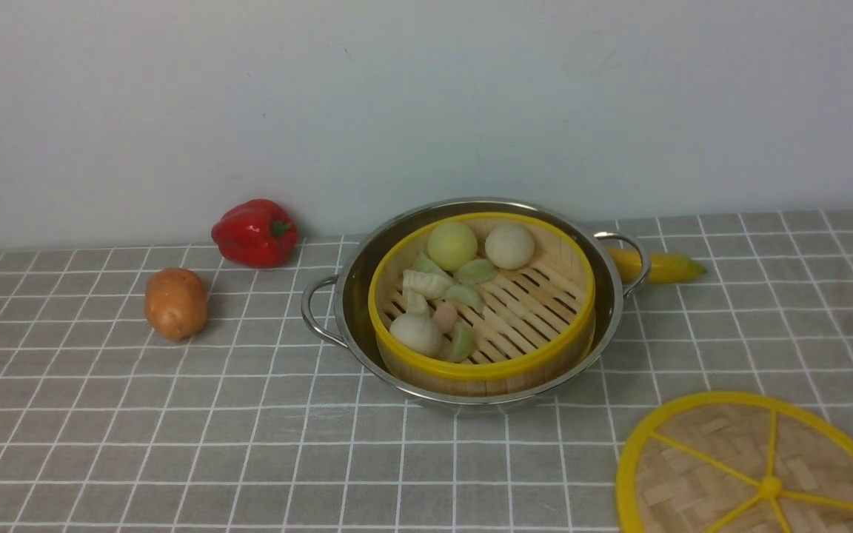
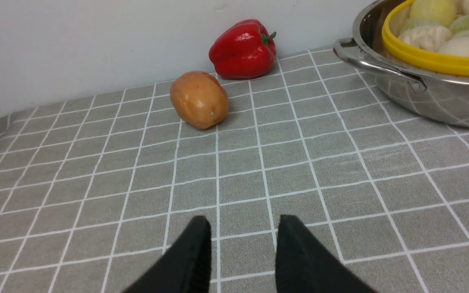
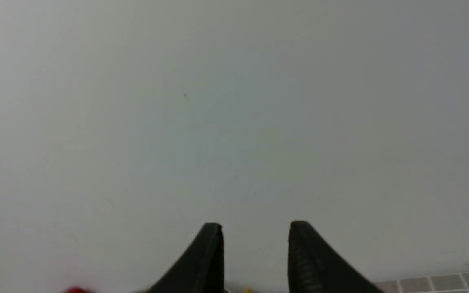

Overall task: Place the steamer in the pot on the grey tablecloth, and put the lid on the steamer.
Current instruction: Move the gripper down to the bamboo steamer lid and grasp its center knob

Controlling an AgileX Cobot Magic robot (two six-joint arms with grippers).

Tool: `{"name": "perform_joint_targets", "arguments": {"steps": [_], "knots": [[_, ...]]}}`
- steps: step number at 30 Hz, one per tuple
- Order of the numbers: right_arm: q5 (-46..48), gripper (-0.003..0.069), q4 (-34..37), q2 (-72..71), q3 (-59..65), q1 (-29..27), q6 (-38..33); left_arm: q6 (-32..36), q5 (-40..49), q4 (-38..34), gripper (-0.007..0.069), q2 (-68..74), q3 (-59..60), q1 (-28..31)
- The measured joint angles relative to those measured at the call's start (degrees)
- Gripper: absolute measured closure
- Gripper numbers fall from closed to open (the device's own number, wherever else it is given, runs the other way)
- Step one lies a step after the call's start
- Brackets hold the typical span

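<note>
**Two claws gaping empty, steamer sitting in pot**

The left claw (image 2: 244, 219) is hanging low over the grey tablecloth (image 1: 175, 429), tips apart around nothing, aiming toward the potato (image 2: 199, 99). The right claw (image 3: 255, 224) is pointing at the wall (image 3: 234, 101), tips likewise apart and gripping nothing. The steamer (image 1: 482, 370) is resting inside the pot (image 1: 352, 296). The lid (image 1: 693, 474) is lying flat on the cloth, nearer and to the pot's right, apart from it.

Bare grey grid-lined tablecloth (image 1: 175, 444) gives free passage in front of the wide shiny steel pot (image 1: 354, 296) and to its left, as far as the brown potato (image 1: 175, 303) and glossy red bell pepper (image 1: 255, 232) by the wall. The flat woven-bamboo lid with yellow spokes (image 1: 756, 463) fills the near right corner. A yellow banana (image 1: 667, 267) lies just behind the pot's right handle. The yellow-rimmed bamboo steamer (image 1: 482, 367) is open from above.
</note>
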Motion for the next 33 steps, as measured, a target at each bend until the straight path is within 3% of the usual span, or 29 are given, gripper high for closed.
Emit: {"name": "perform_joint_targets", "arguments": {"steps": [6, 11, 15, 22, 26, 33], "knots": [[18.4, 0.0414, 3.3, 12.4, -12.1, 0.0, -14.5, 0.0, 0.0, 0.0, 0.0392, 0.0, 0.0, 0.0], [35.4, 0.0414, 7.5, 28.8, -20.9, 0.0, -20.3, 0.0, 0.0, 0.0, 0.0391, 0.0, 0.0, 0.0], [39.5, 0.0414, 7.5, 39.1, -23.2, 0.7, -23.4, 0.0, 0.0, 0.0, 0.0384, 0.0, 0.0, 0.0], [40.3, 0.0414, 2.7, 49.0, -23.5, 8.2, -23.3, 0.0, 0.0, 0.0, 0.0382, 0.0, 0.0, 0.0], [40.5, 0.0414, -4.1, 54.4, -23.6, 13.2, -16.9, 0.0, 0.0, 0.0, 0.0382, 0.0, 0.0, 0.0], [39.9, 0.0414, -7.9, 60.8, -23.6, 14.7, -11.0, 0.0, 0.0, 0.0, 0.0382, 0.0, 0.0, 0.0]]}}
